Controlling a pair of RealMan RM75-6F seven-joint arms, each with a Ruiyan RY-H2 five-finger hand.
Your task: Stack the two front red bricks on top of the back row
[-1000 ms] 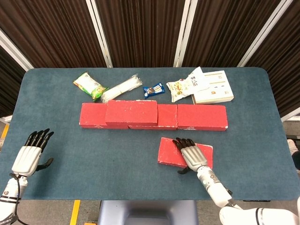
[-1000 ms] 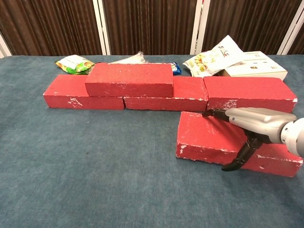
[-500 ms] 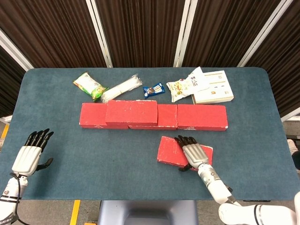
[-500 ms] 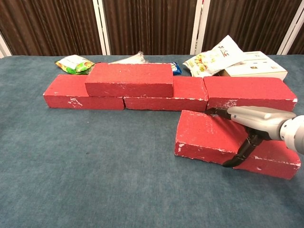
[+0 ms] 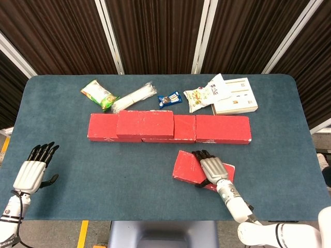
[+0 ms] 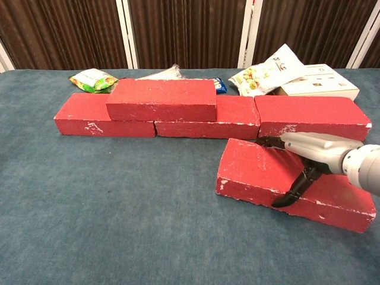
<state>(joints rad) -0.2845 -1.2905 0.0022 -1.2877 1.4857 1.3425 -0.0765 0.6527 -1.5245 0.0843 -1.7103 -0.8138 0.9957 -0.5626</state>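
Front brick (image 6: 261, 181) turned since a second ago, right end swinging nearer, still just before back row (image 6: 309, 116). Right hand (image 6: 309, 155) grips it, fingers (image 5: 202, 154) over far edge, thumb on near face. Left hand (image 5: 32, 173) idle, fingers spread, well left of row. Brick likely heavy, stiff, gritty (one already stacked (image 6: 161, 99)); hold mid-length, across width.

I counted five red bricks (image 5: 144, 123) in all: three in the back row, one stacked on it, one in front. Behind them lay four snack packets (image 5: 99, 94) and one white box (image 5: 237, 97).
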